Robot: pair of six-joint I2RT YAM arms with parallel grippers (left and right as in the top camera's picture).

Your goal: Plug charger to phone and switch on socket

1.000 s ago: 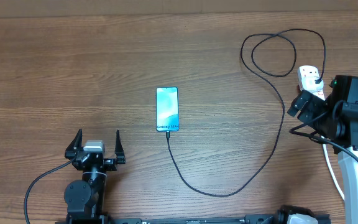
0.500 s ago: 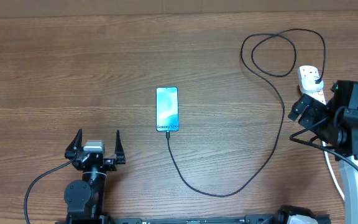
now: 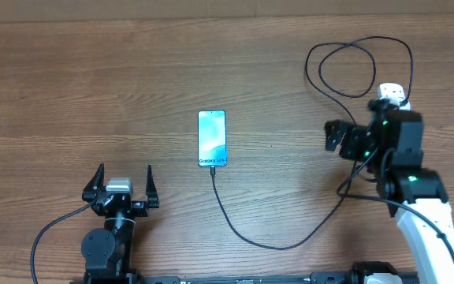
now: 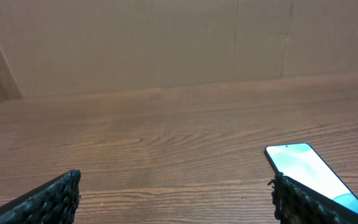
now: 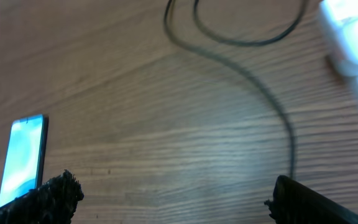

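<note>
Charger cable (image 3: 284, 247) lies in a long curve across the table (image 3: 93, 71). We see its small tip meeting the near short edge of the phone (image 3: 212, 139), which lies face up and lit about mid-table. The cable sweeps toward the near edge, then up to loose loops by the far right corner and the white socket (image 3: 386, 92), partly hidden under the right arm (image 3: 416, 181). The right gripper (image 3: 336, 139) is spread wide and empty, left of the socket. The left gripper (image 3: 124, 183) is wide too, holding nothing, by the near edge.
</note>
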